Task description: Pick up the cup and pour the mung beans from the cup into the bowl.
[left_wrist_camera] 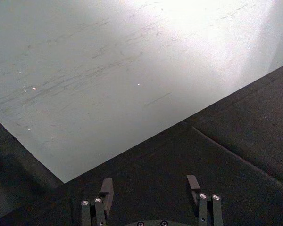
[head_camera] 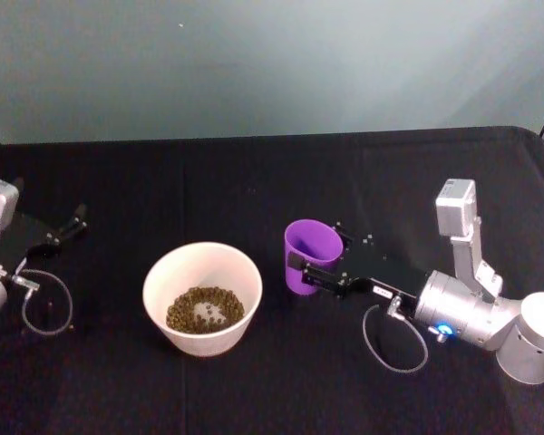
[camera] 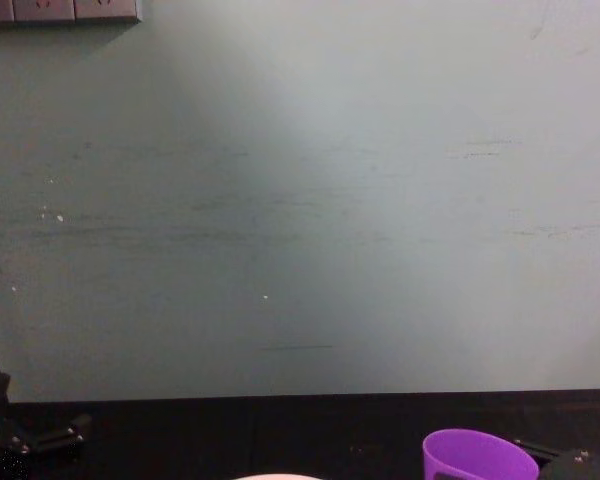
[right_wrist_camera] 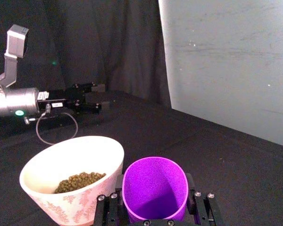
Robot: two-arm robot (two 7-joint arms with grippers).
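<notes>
Between fingers of right gripper (head_camera: 319, 267) you see cup (head_camera: 311, 255), upright, pinched, beside bowl (head_camera: 202, 298); left gripper (head_camera: 68, 227) spread, parked.

Dim overall; glare washes the wall (left_wrist_camera: 188, 19) in the left wrist view, above the dark, shadowless tabletop (left_wrist_camera: 254, 122).

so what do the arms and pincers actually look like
Both arms are silver-grey metal cylinders ending in flat black pincers with thin black fingers and small silver screws. The right pincer has a grey cable loop at its wrist, a blue light and a boxy silver block on a bracket. The left pincer has the same grey loop, with a green light.
</notes>
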